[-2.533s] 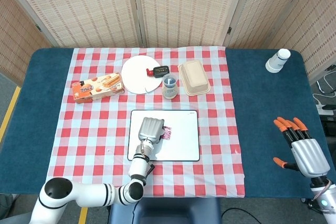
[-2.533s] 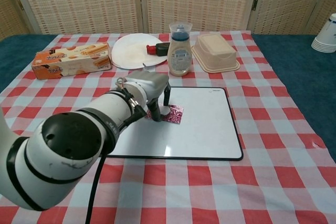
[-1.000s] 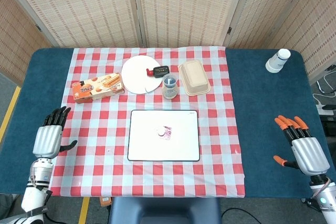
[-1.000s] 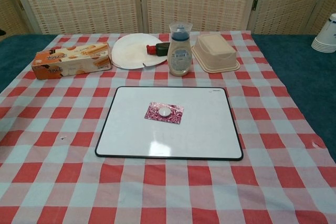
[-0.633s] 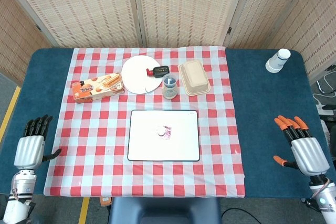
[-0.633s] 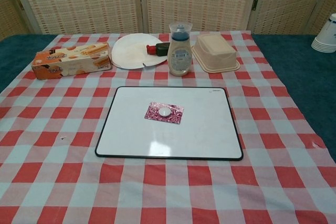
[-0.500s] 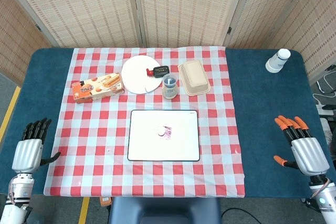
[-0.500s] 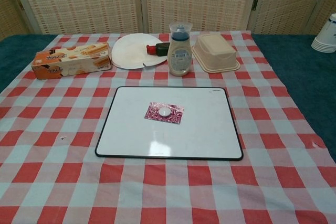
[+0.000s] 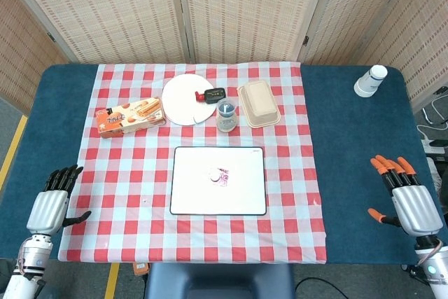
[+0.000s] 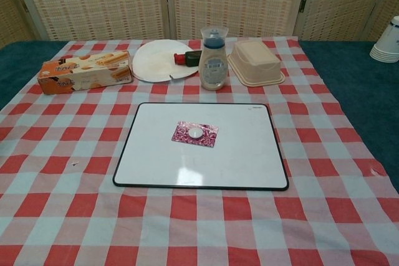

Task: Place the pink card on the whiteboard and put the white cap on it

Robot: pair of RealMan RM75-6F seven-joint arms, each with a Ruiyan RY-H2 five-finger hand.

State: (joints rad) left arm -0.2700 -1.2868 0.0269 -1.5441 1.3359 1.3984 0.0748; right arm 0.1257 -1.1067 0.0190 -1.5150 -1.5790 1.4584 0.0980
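1. The pink patterned card (image 10: 195, 133) is being seen lying flat near the middle of the white rectangular whiteboard (image 10: 237, 154), with the small round white cap (image 10: 196, 133) resting on it.
2. The left hand (image 9: 49, 209) and right hand (image 9: 409, 202) are being held over the blue counter (image 9: 350, 145) edges, well apart from the board, fingers apart, nothing gripped.
3. The task is being judged complete; both hands are best being kept clear, so the cap is not being disturbed.
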